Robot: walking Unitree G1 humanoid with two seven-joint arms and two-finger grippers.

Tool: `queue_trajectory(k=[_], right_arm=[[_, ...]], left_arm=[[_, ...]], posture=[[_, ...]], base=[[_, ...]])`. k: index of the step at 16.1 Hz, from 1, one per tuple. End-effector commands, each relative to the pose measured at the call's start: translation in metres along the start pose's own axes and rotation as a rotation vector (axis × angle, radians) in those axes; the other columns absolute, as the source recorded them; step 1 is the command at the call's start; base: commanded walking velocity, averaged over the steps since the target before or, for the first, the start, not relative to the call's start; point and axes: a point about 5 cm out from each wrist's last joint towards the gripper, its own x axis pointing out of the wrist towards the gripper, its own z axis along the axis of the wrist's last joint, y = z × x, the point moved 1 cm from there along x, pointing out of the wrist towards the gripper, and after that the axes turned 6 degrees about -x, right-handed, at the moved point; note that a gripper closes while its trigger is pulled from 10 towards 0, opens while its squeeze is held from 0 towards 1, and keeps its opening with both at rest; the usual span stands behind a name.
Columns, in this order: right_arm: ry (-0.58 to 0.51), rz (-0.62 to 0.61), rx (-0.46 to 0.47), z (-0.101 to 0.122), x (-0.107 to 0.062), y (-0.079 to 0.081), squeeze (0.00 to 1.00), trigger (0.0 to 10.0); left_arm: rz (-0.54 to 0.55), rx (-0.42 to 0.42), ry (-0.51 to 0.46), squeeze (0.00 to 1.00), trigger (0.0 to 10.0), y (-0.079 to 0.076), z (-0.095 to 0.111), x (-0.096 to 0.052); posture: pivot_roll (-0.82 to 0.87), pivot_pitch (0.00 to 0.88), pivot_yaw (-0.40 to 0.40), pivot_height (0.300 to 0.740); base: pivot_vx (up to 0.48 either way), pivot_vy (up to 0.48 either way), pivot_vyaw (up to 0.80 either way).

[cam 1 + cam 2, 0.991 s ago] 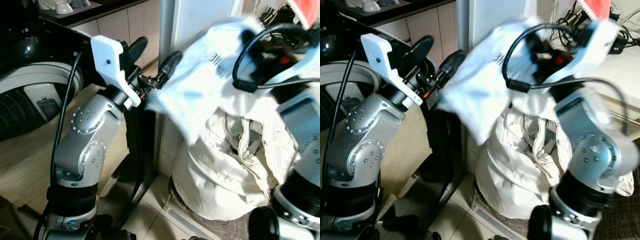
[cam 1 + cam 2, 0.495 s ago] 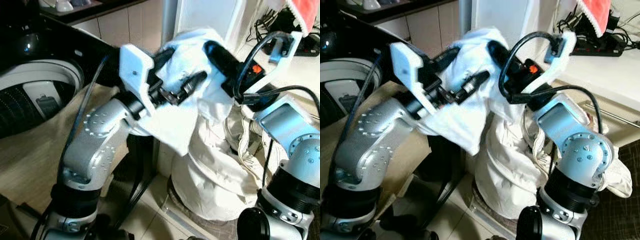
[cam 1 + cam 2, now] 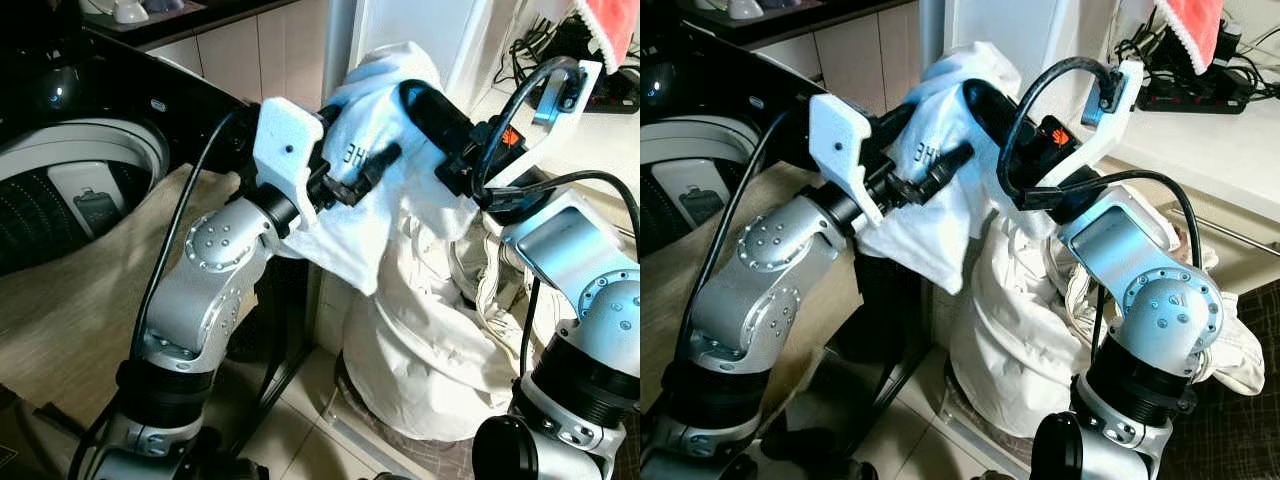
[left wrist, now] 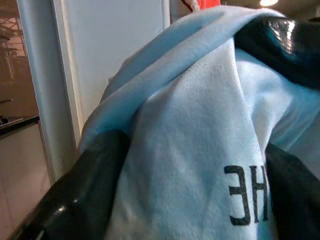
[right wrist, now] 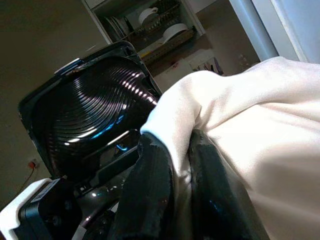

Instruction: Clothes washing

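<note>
White shirt [image 3: 400, 150] still raised, pinched by right end effector [image 5: 172, 165], beside washing machine [image 3: 60, 190].

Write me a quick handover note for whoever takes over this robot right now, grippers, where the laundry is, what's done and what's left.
Left gripper: fingers spread against the white shirt, not pinching it.
Right gripper: shut on the shirt's upper fold, holding it up alone.
The shirt hangs in the air above the laundry bag, which looks full of pale clothes.
The washer is open on the robot's left; a beige table top stands in front of it.
Done: shirt lifted out. Left: carry it left, drop it into the drum, then the rest.
</note>
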Motion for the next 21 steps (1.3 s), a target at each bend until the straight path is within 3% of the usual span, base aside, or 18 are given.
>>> queue_trajectory(k=[1,9,19,21], right_arm=[[-0.028,0.022,-0.016,0.005,-0.002,0.007,0.00,0.0],[-0.006,0.008,-0.012,-0.001,-0.003,0.008,0.00,0.0],[0.008,0.000,-0.052,-0.004,0.000,0.010,0.00,0.1],[0.009,-0.007,-0.063,-0.004,0.000,0.010,0.00,5.4]], left_arm=[[0.019,-0.001,-0.010,0.00,0.0,0.005,0.002,0.001],[-0.026,-0.002,-0.017,0.00,0.0,0.000,0.001,-0.004],[0.056,-0.013,-0.045,0.00,0.0,0.015,0.006,-0.005],[0.067,-0.006,-0.044,0.00,0.0,0.018,0.007,-0.005]], posture=[[-0.09,0.023,-0.040,0.740],[-0.08,0.021,-0.041,0.740],[-0.08,0.017,-0.036,0.740],[-0.08,0.015,-0.034,0.740]], base=[[0.000,0.000,0.00],[0.000,0.000,0.00],[0.000,0.000,0.00],[0.000,0.000,0.00]])
